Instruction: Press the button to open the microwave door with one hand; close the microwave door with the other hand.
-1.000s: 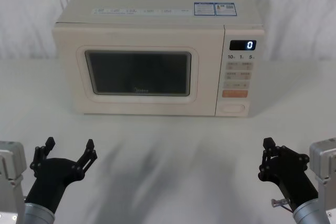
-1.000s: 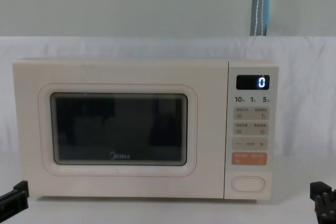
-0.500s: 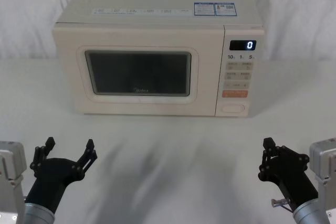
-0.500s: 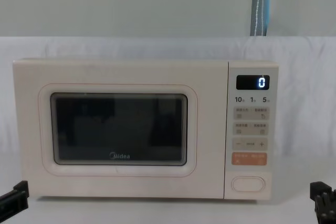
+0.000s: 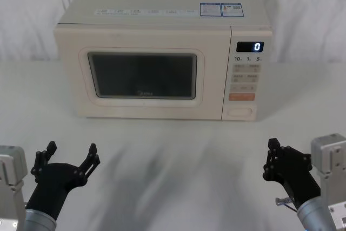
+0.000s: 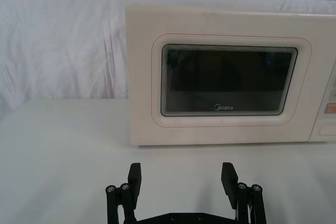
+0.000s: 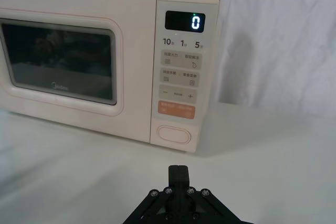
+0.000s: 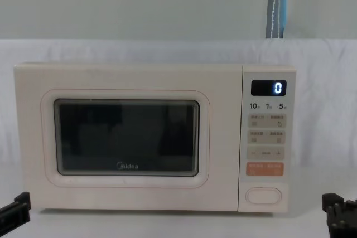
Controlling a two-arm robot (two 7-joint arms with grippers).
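Observation:
The cream microwave door [image 5: 141, 110] with its dark glass window sits flush and shut; it also faces me in the chest view [image 8: 125, 192]. The wide pill-shaped button [image 5: 240, 112] is at the bottom of the control panel, below the orange key, and is seen closer as the button [image 7: 174, 134]. My left gripper [image 5: 72, 147] hovers low over the table at the front left, open and holding nothing, its fingers [image 6: 135, 172] spread wide. My right gripper [image 5: 273, 145] is at the front right, shut and empty, with its fingertips [image 7: 178, 170] pressed together and pointing toward the button from well short of it.
The microwave [image 5: 162, 9] stands at the back middle of a white cloth-covered table [image 5: 173, 155]. Its control panel [image 8: 268, 137] shows a lit "0" display [image 8: 269, 87]. White cloth hangs behind. Open tabletop lies between the grippers and the microwave.
My right gripper has shifted slightly left and forward. The left gripper and the microwave are unchanged.

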